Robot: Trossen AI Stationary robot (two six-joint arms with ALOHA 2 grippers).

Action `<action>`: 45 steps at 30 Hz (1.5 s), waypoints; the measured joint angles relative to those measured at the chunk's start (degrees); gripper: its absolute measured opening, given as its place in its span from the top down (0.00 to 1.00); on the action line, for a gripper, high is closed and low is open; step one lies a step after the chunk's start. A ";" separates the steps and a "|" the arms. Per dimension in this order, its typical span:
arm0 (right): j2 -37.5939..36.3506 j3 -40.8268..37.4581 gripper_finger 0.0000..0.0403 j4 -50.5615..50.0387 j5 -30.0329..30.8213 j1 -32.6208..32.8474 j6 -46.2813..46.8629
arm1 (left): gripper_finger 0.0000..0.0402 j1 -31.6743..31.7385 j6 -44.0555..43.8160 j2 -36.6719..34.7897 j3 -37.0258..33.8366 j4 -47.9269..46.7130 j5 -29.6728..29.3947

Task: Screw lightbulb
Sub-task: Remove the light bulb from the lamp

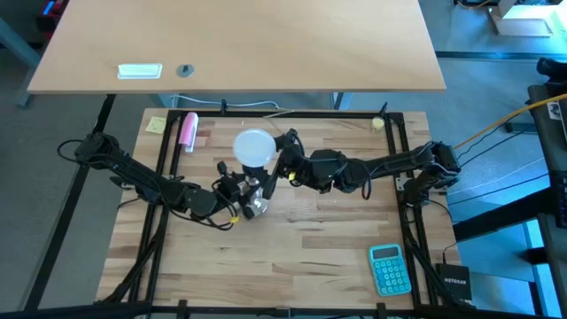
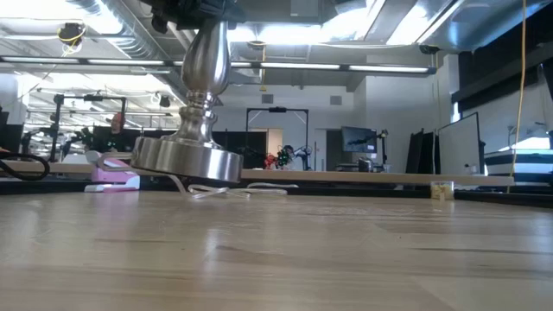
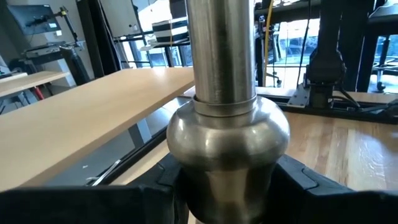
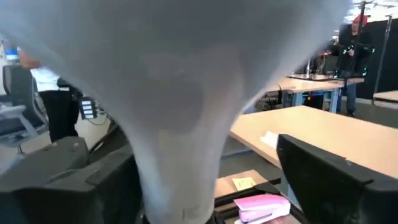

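lightbulb (image 1: 253, 147): light, fragile, slick glass | right gripper (image 1: 282, 159) is closing around its neck; we'd squeeze gently | left gripper (image 1: 241, 197) clamps lamp stand (image 2: 192, 138)

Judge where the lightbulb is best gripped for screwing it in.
Grip the lightbulb on its tapered neck, coming in level from the side, as the right gripper is starting to do. The globe looks too wide and smooth for the fingers; the neck narrows enough to fit between them. The left gripper steadies the lamp stand.

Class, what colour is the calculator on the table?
The calculator is light blue, clearest in the high view.
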 joint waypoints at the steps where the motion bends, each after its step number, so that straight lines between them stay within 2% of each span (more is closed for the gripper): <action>1: 0.03 0.00 0.19 0.07 -0.19 0.03 -0.49 | 0.68 -0.02 -0.04 0.00 0.00 -0.04 0.01; 3: 0.03 0.00 0.32 0.26 -0.35 0.68 -1.56 | 0.68 -0.02 0.01 0.00 0.00 -0.23 -0.01; 7: -0.24 0.00 0.64 -0.60 -0.47 1.76 -4.60 | 0.68 -0.40 0.49 0.00 0.00 -1.10 0.16; 10: -1.25 -0.01 0.63 -1.96 -1.69 2.88 -8.38 | 0.68 -1.10 1.88 0.00 0.04 -1.09 0.87; 14: -3.10 -0.15 0.63 -4.17 -8.13 3.39 -9.28 | 0.68 -1.97 5.58 -0.07 0.07 1.44 4.91; 17: -4.96 -0.15 0.63 -6.73 -16.18 3.45 -7.59 | 0.68 -2.94 8.33 -0.11 0.13 4.35 14.09; 19: -5.94 -0.15 0.63 -8.45 -23.99 3.34 -6.19 | 0.68 -3.28 9.60 -0.11 0.13 5.42 21.55; 21: -6.29 -0.15 0.63 -9.49 -32.15 3.05 -5.31 | 0.68 -3.19 9.11 -0.11 0.13 5.62 30.40; 23: -6.31 -0.15 0.63 -9.36 -37.53 3.00 -4.75 | 0.68 -2.64 7.78 -0.13 0.13 5.49 36.71; 25: -6.32 -0.15 0.63 -8.94 -41.32 3.00 -5.15 | 0.68 -1.80 6.90 -0.13 0.13 5.61 41.14; 28: -6.33 -0.15 0.63 -7.81 -46.92 2.85 -6.28 | 0.68 -1.10 6.62 -0.22 0.13 5.68 42.72; 30: -6.33 -0.15 0.63 -7.38 -46.51 2.83 -6.29 | 0.68 -0.57 6.02 -0.26 0.13 5.72 42.14; 37: -6.53 -0.02 0.63 -10.97 -37.26 2.49 -6.01 | 0.68 -0.33 5.06 -0.26 -0.04 5.14 39.94; 40: -6.61 0.02 0.63 -11.52 -35.11 2.69 -6.04 | 0.68 -0.31 4.95 -0.22 -0.07 5.16 39.14; 42: -6.62 0.06 0.53 -11.52 -33.14 2.74 -6.08 | 0.68 -0.33 5.02 -0.22 -0.07 5.17 38.71; 45: -6.71 0.14 0.29 -12.21 -30.14 2.67 -6.11 | 0.68 -0.33 4.99 -0.20 -0.07 5.17 38.29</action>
